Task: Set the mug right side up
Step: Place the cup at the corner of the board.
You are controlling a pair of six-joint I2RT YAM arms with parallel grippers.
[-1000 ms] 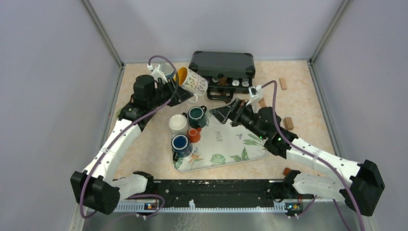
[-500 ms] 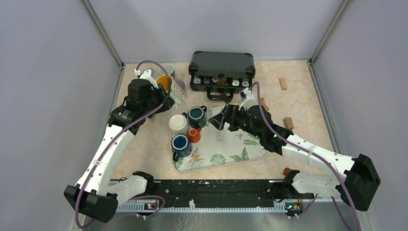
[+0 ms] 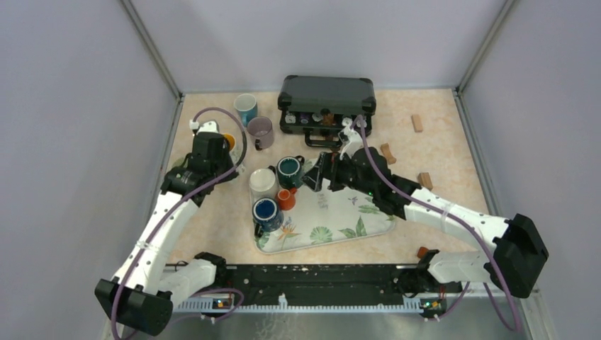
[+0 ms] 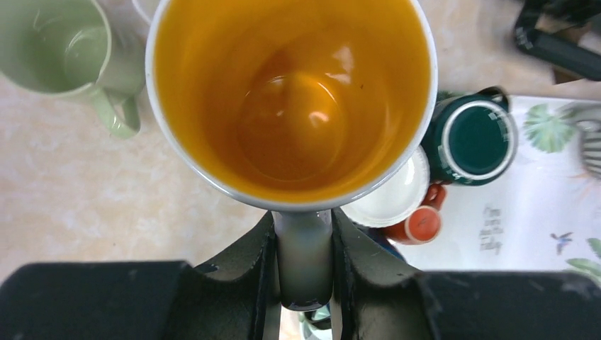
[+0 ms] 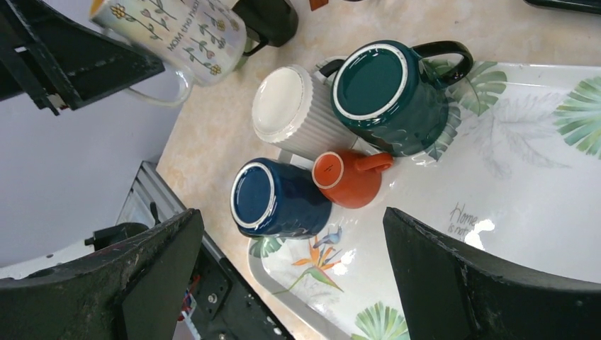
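Note:
My left gripper is shut on the handle of the flowered mug. Its yellow-orange inside faces straight up at the left wrist camera. In the top view this mug is mostly hidden under the left wrist, left of the tray. It is held clear of the table. My right gripper stands wide open above the tray's left part, with nothing between its fingers. In the top view the right gripper hangs beside the dark green mug.
The leaf-printed tray carries upside-down mugs: white, dark green, small orange and blue. Two upright mugs stand at the back left. A black case and wooden blocks lie behind.
The left arm carried the mug from beside the case to the left and down, turning it from sideways to mouth up. The right gripper came down a little over the tray.

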